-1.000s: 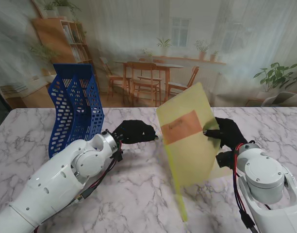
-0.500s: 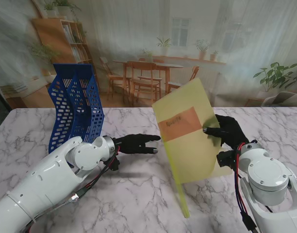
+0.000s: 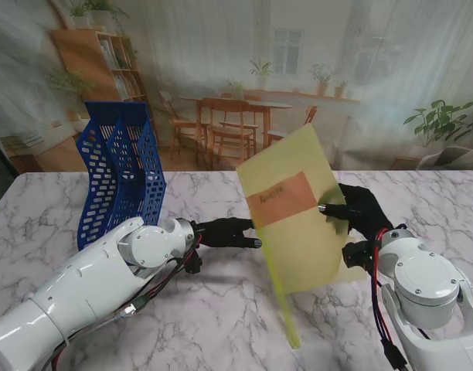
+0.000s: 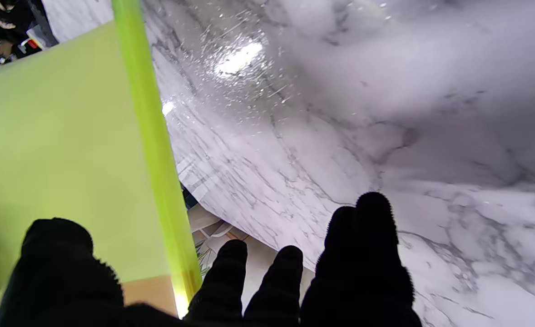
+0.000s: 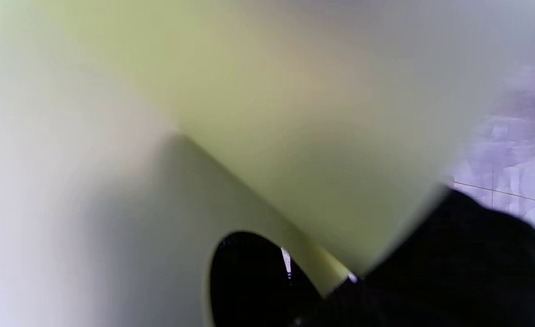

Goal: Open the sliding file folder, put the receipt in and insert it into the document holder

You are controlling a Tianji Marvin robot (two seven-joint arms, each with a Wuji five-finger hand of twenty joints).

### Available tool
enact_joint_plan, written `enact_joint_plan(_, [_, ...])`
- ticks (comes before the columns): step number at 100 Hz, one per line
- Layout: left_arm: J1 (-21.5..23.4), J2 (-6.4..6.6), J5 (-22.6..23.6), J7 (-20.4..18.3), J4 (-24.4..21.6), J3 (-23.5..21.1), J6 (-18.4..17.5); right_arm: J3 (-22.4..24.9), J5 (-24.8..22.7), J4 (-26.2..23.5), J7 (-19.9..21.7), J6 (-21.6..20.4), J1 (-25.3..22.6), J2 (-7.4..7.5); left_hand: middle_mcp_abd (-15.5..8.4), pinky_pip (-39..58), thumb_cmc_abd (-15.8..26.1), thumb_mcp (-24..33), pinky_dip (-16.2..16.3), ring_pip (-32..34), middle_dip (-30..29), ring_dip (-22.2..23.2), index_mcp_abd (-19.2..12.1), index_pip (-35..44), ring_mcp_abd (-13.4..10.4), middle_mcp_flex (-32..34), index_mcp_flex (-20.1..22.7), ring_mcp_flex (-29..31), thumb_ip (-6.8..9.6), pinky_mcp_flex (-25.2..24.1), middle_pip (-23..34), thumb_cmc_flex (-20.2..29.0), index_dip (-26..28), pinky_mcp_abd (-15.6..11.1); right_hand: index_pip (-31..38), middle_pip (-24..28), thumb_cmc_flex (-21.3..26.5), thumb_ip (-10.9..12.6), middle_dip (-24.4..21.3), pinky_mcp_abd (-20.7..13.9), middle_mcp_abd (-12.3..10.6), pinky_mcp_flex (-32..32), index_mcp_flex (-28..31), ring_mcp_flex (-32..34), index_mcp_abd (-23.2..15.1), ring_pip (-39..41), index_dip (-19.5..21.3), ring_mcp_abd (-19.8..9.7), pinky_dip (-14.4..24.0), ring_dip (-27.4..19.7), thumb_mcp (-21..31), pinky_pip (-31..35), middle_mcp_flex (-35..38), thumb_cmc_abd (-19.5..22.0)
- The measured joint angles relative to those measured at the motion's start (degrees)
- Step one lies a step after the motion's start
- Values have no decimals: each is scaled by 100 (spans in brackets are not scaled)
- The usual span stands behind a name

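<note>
My right hand (image 3: 360, 212) is shut on the right edge of the yellow-green sliding folder (image 3: 302, 251), which it holds upright above the table, with the slide bar (image 3: 287, 309) along the side facing my left hand. An orange receipt (image 3: 283, 199) shows through the sheet. My left hand (image 3: 225, 232) is open, its fingers stretched toward the bar. In the left wrist view the bar (image 4: 151, 136) runs between thumb (image 4: 58, 268) and fingers (image 4: 363, 254). The right wrist view is filled by the blurred folder (image 5: 272, 113). The blue mesh document holder (image 3: 120, 170) stands at the far left.
The marble table (image 3: 221, 317) spreads under both arms. My left forearm (image 3: 97, 286) lies across the near left part, close to the document holder's base. The table's far edge runs behind the folder.
My left hand has uncurled, turned and reached right until its fingertips meet the folder's bar edge. The folder has shifted slightly left and up in my right hand.
</note>
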Motion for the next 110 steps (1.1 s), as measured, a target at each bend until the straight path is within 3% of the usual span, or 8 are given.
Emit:
enact_joint_plan(10, [-26, -69, -126, 106, 114, 33, -86, 3, 43, -7, -17, -8, -5, -1, -73, 0, -3, 1, 13, 0, 205, -1, -142, 200, -58, 227, 297, 92, 0, 12, 132, 132, 271, -2, 16, -1, 0, 0, 29, 0, 0, -1, 0, 0, -66, 0, 63, 0, -1, 18, 0, 0, 0, 0])
enact_joint_plan(26, [76, -210, -220, 710, 274, -64, -504, 3, 40, -10, -20, -67, -7, -3, -279, -4, 174, 7, 232, 0, 573, 135, -1094, 889, -261, 487, 1325, 183, 0, -224, 402, 946, 936, 10, 41, -1, 0, -3, 47, 0, 0, -3, 0, -1, -208, -6, 77, 0, -2, 16, 0, 0, 0, -1])
enact_joint_plan(38, [290, -336, -624, 901, 263, -287, -531, 7, -15, 1, -6, -272, -31, 2, -345, 85, 228, -134, 430, 1, 726, 308, -1104, 1677, -273, 786, 2036, 462, -80, -255, 786, 1849, 1371, 89, 85, -3, 0, -4, 55, 0, -25, -44, 0, -1, -287, -23, 136, 0, -3, 13, 0, 0, 0, -1])
enact_joint_plan(44, [386, -384, -717, 1097, 263, -340, -596, 19, -15, 1, -5, -321, -46, 4, -347, 195, 228, -186, 492, 34, 781, 361, -1035, 2131, -323, 980, 2263, 648, -127, -161, 979, 2171, 1661, 97, 86, -5, 0, -4, 105, 0, -37, -161, -13, -3, -288, -23, 183, 0, -3, 11, 0, 0, 0, 3])
enact_joint_plan(66, [818, -574, -1158, 1579, 76, -768, -708, 73, -12, 4, 3, -607, -151, 9, -338, 694, 37, -243, 508, 435, 811, 389, -113, 3484, -309, 1905, 2782, 1391, -127, 317, 1522, 3040, 1955, 223, 90, -182, 0, -35, 136, 6, -106, -868, -253, -48, -365, -878, 510, 135, 74, -342, -93, -266, -349, 276])
enact_joint_plan(81, [890, -593, -1035, 1727, 7, -879, -765, 89, 57, -5, -6, -582, -217, 9, -414, 765, -23, -243, 507, 562, 805, 404, 120, 3677, -264, 2255, 2897, 1602, -127, 438, 1591, 3183, 2004, 291, 296, -1151, 0, -47, -215, 140, -87, -1299, -471, -450, -363, -1625, 516, 221, 163, -463, -93, -646, -728, 340])
enact_joint_plan(93, [919, -584, -981, 1763, -101, -960, -764, 106, 290, -7, 1, -524, -259, 3, -427, 831, -24, -238, 507, 628, 857, 433, 201, 3731, -238, 2385, 2898, 1716, -127, 551, 1668, 3340, 2004, 292, 491, -1808, 63, -47, -692, 433, 183, -2024, -671, -1366, -278, -2729, 517, 359, 164, -683, -93, -1345, -1935, 528])
enact_joint_plan(110, [921, -564, -911, 1806, -191, -1012, -759, 218, 784, 11, 345, -619, -326, 11, -488, 843, -26, -179, 507, 684, 857, 437, 229, 3788, -233, 2496, 2965, 1833, -123, 634, 1702, 3405, 2006, 295, 544, -1860, 132, -33, -792, 728, 122, -3515, -817, -3230, -212, -4137, 517, 440, -169, -1255, -230, -2750, -3409, 698])
